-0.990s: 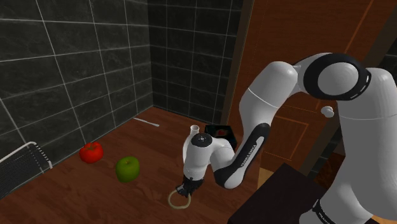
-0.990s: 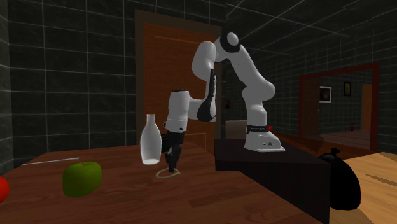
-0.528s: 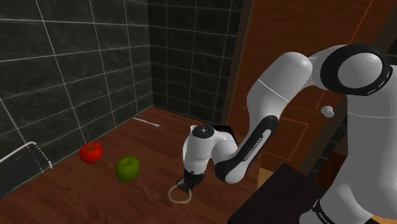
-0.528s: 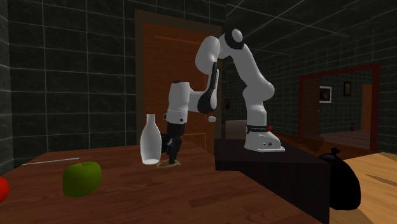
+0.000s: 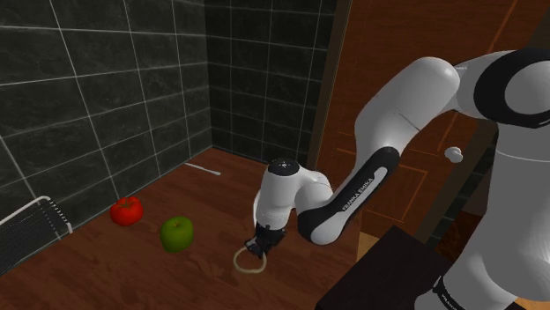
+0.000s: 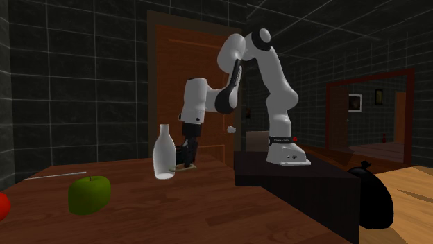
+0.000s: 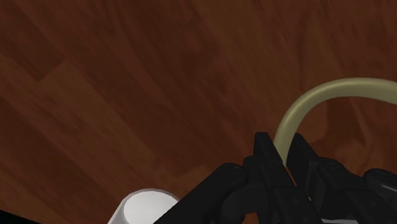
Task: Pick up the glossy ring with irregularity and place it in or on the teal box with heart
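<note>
- The gripper (image 7: pixel 280 153) is clenched on the ring (image 7: pixel 297 105): in the wrist view the two black fingers (image 7: pixel 262 153) pinch its pale olive band between them, and the rest of the hoop arcs away beyond the tips
- In the shoulder view the ring sits to the right of the green apple (image 5: pixel 176 233), near it but apart, low over the wooden surface (image 5: pixel 106 264) and directly under the hand
- Whether the hoop is clear of the wood or touching it cannot be told
- The ring looks thin, stiff and light, so weight should be no trouble
- Its glossy skin is likely slippery, and a pinch at one spot on the band leaves the hoop free to pivot or swing between the pads
- The sound hold is across the band's thickness, as here, and preferably on an even stretch, since an uneven one could let it twist
- The ring's irregularity is hard to make out, because the far part of the hoop runs off the wrist view's edge
- In the second exterior view a white bottle (image 6: pixel 164 156) stands beyond and to the right of the apple, just left of the hand, and leaves the ring mostly in view there
- A red fruit (image 5: pixel 126 210) lies on the apple's other side, well away from the hand
- The arm's white bulk covers the ground behind it, beyond the apple, so the way to the drop is hard to judge
</note>
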`<state>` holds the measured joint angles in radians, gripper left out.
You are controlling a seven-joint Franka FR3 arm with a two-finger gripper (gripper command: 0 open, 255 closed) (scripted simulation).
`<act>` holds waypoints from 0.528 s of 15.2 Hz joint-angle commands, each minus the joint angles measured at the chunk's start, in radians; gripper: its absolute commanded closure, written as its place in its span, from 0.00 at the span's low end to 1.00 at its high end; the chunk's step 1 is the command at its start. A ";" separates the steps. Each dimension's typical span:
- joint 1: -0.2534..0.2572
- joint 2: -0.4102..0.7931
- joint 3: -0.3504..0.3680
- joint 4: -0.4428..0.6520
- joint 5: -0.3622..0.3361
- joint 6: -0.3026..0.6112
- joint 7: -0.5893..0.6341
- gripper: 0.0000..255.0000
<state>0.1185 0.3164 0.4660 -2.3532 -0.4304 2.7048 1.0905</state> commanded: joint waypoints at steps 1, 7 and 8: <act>-0.016 -0.025 0.021 -0.002 0.031 -0.020 -0.024 1.00; -0.054 -0.105 0.074 -0.006 0.128 -0.083 -0.096 1.00; -0.059 -0.118 0.081 -0.006 0.144 -0.093 -0.108 1.00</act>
<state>0.0637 0.2124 0.5391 -2.3583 -0.3028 2.6224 0.9929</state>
